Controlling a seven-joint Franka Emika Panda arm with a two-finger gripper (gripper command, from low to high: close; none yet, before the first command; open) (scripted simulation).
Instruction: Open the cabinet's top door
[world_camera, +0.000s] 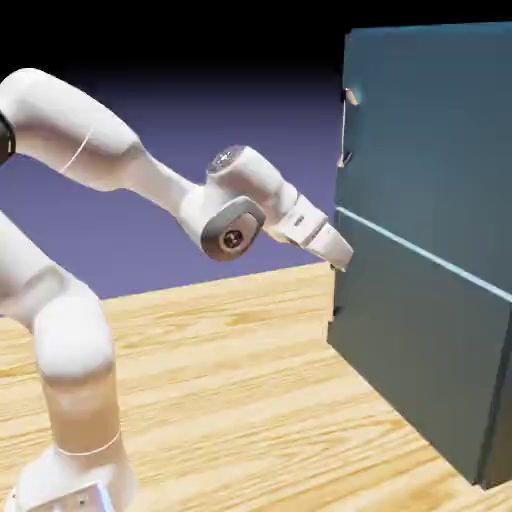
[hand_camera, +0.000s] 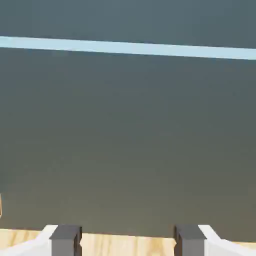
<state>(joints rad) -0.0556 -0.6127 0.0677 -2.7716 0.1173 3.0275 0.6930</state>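
a tall dark teal cabinet (world_camera: 430, 240) is seen standing on the wooden table (world_camera: 240, 400) at the right of the exterior view, reaching above the white arm (world_camera: 100, 150). its front is split by a thin pale seam (world_camera: 420, 252) into two stacked panels. the top door (world_camera: 440, 120) is shown shut, with a small silver handle (world_camera: 346, 128) set upright near its left edge. the gripper (world_camera: 340, 258) is held close to the cabinet's near edge, just below the seam and well under the handle; whether it touches the front cannot be told. in the hand view the lower door (hand_camera: 128, 140) fills the picture, with the seam across the top. the two grey fingertips (hand_camera: 65, 239) are spread wide apart, and nothing is held between them.
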